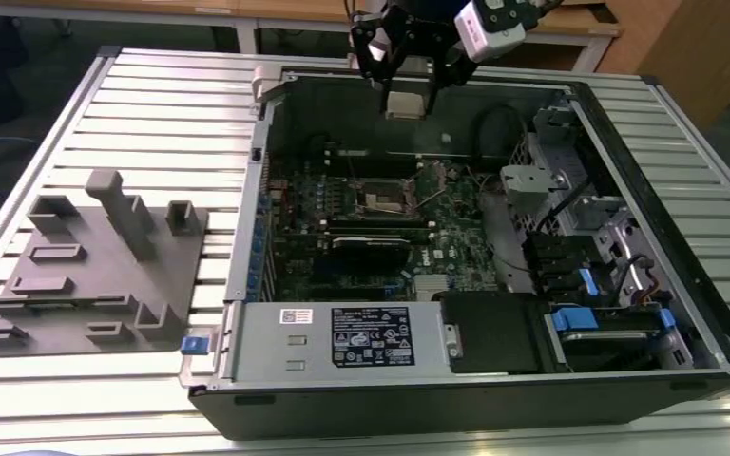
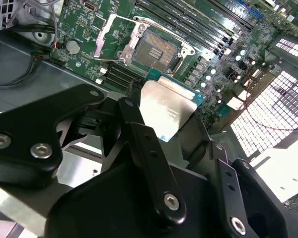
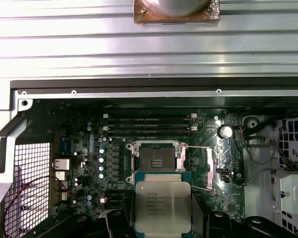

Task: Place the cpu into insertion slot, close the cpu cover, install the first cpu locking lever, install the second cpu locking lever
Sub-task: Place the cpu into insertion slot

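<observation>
Second wrist view: cpu (image 2: 165, 105) clamped in pincer (image 2: 167, 118), above insertion slot (image 2: 156, 49).

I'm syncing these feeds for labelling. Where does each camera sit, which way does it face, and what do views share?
Exterior view: off the arm, beside the table, looking down into the open computer case; the gripper hangs above it.
First wrist view: on the wrist, facing down onto the motherboard; fingertips show.
Second wrist view: on the wrist, looking obliquely past finger linkages.
All share the gripped cpu and the uncovered insertion slot.
</observation>
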You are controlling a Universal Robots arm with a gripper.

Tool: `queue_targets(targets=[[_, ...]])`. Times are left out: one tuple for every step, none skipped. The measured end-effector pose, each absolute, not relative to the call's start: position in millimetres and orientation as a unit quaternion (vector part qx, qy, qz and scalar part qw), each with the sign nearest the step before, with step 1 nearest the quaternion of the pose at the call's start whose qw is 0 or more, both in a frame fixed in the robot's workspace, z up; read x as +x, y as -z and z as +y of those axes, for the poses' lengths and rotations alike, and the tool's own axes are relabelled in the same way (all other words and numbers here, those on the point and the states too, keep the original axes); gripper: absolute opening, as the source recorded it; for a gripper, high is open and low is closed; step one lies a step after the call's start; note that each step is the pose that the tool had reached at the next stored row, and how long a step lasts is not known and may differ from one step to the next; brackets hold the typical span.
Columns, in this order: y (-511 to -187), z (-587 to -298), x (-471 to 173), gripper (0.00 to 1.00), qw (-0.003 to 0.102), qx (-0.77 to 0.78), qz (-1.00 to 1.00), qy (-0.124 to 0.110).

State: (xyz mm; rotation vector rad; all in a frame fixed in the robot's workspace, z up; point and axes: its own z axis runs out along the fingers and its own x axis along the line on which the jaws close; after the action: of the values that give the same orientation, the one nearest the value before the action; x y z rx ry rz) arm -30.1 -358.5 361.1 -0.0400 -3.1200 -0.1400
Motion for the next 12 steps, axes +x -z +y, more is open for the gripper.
queue_targets(targets=[[-361.0,-358.5,-30.1,0.54,0.009,-0.013,-0.999,0.045],[-361.0,-358.5,-30.1,0.54,0.009,-0.013,-0.999,0.045],[-360.8,-358.5,-30.1,0.54,0.009,-0.013,-0.999,0.045],[-360.2,-358.5,-30.0,0.54,0.009,-0.013,-0.999,0.045],[-359.6,-358.5,-30.0,0.54,0.009,-0.013,-0.999,0.045],[-358.8,-358.5,-30.0,0.54,0.008,-0.013,-0.999,0.045],[-357.8,-358.5,-30.0,0.54,0.008,-0.013,-0.999,0.046],[-357.1,-358.5,-30.1,0.54,0.007,-0.013,-0.999,0.046],[-356.6,-358.5,-30.0,0.54,0.007,-0.013,-0.999,0.046],[-356.4,-358.5,-30.0,0.54,0.007,-0.013,-0.999,0.046],[-356.4,-358.5,-30.0,0.54,0.007,-0.013,-0.999,0.046],[-356.3,-358.5,-30.1,0.54,0.007,-0.013,-0.999,0.046]])
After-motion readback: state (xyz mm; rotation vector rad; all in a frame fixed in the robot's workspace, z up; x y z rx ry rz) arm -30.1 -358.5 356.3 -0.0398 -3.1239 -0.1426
